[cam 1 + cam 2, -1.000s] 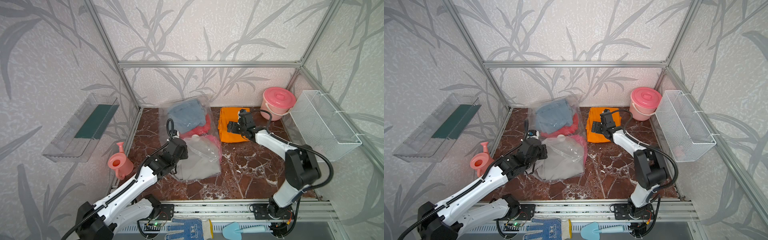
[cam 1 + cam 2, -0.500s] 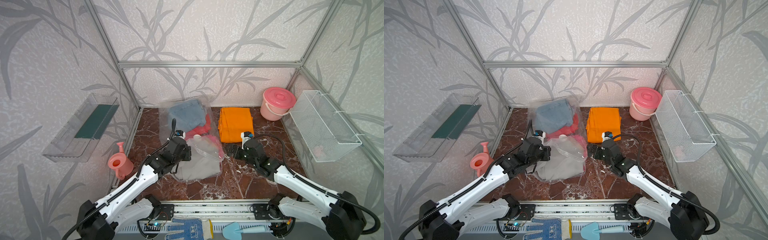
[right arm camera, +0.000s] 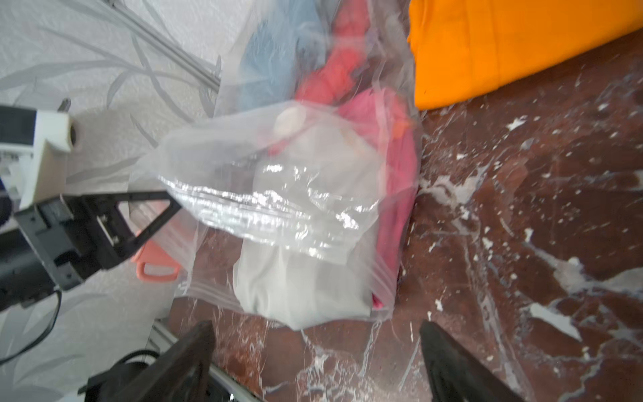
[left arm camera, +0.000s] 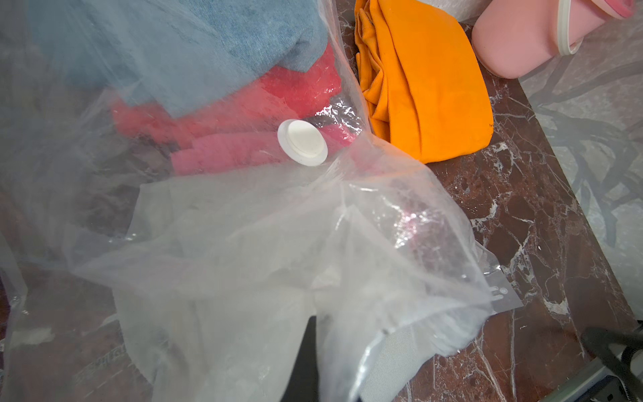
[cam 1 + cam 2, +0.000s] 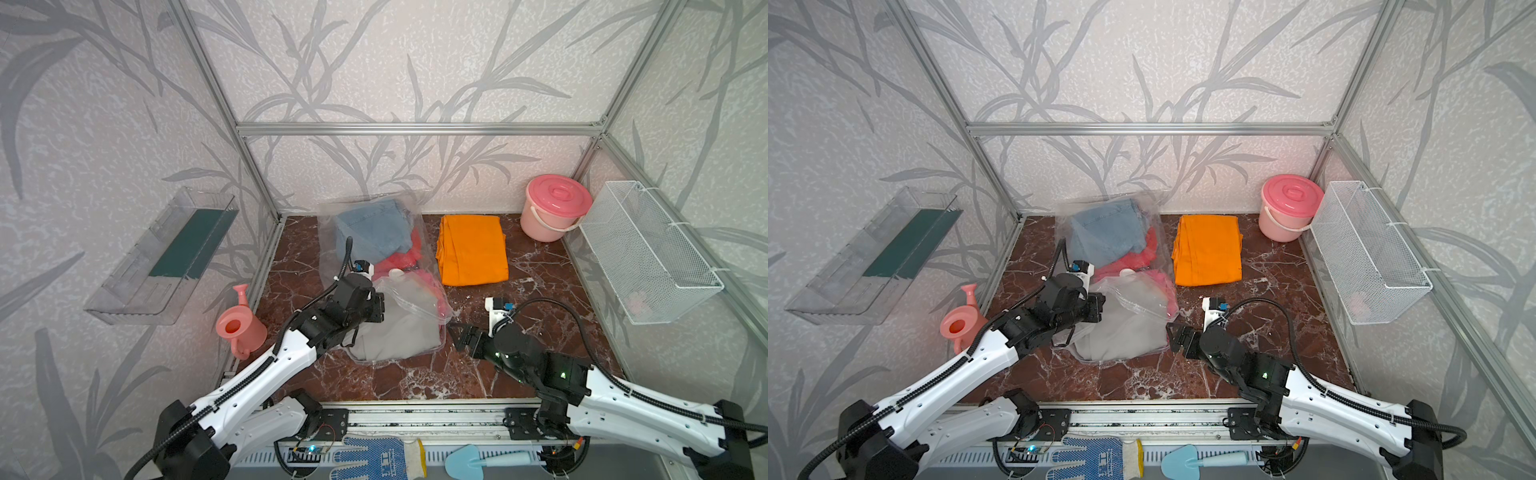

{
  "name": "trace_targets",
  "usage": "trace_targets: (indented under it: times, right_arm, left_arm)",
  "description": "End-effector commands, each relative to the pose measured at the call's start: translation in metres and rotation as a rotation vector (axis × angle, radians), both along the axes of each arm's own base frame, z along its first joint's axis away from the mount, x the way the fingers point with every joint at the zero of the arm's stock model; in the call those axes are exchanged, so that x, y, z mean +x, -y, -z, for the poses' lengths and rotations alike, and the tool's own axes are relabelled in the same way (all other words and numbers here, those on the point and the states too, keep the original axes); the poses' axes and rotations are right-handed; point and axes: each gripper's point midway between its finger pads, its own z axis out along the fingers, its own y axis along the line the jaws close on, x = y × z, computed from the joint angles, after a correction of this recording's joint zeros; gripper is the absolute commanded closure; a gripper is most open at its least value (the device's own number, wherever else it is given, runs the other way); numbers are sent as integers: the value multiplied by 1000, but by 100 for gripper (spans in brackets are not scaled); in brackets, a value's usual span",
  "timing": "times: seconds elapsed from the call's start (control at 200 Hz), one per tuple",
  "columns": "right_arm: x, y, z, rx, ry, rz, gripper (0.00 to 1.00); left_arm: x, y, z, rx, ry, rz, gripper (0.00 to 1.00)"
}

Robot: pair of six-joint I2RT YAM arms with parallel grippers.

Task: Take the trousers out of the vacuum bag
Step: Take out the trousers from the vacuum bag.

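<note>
Wrist view shows left pincer (image 3: 169,208) pinching vacuum bag (image 3: 295,195), unclear from above; right pincer (image 3: 315,330) spread.

Plain bright orange for the folded trousers (image 5: 472,249), far middle. Clear, white-glinting plastic for the vacuum bag (image 5: 409,293) to their left, with a round white valve disc (image 4: 302,142). Inside it, faded blue for the denim pair (image 5: 370,232) farthest, then a red pair (image 5: 397,262), a hot pink pair (image 5: 434,286) and a pale grey pair (image 5: 395,332) nearest. Dark red-brown with white marble veins on the floor (image 5: 540,291). Pale grey with darker grey leaf print on the walls (image 5: 415,62). Pink bucket (image 5: 555,208) far right, white handle. Salmon watering can (image 5: 243,330) left. White wire basket (image 5: 648,249) right. Clear wall tray (image 5: 137,282) with dark green strip, left. Blue dots on the white glove (image 5: 374,457), yellow cuff, nearest; beside it a light blue trowel (image 5: 465,461).
</note>
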Motion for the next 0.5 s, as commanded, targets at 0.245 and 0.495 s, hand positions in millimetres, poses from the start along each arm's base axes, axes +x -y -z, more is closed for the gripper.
trace_targets:
  times: [0.245, 0.495]
  right_arm:
    - [-33, -51, 21, 50, -21, 38, 9]
    - [-42, -94, 43, 77, -67, 4, 9]
  left_arm:
    - [2, -3, -13, -9, 22, -18, 100]
    - [0, -6, -11, 1, 17, -28, 100]
